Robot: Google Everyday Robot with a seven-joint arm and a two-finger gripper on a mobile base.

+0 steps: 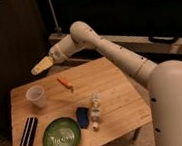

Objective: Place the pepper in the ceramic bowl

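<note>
Gripper (pixel 42 65), grip state unclear, hovers above and behind the pepper (pixel 64 83); it should drop straddling the slim body crosswise, bowl (pixel 61 137) well beyond.

a single high view from behind the robot's arm (pixel 123 58) looks down across the whole bench (pixel 110 80), the tool (pixel 42 65) hanging near its far edge.

Shows orange-red pepper (pixel 63 83), greenish at its tip; green ceramic bowl (pixel 61 137) with pale concentric swirls; white cup (pixel 35 96); black block (pixel 28 132); blue object (pixel 82 117); light wood-grain bench (pixel 114 87); tan gripper (pixel 42 65), over bench's far edge, on white arm (pixel 113 50).
</note>
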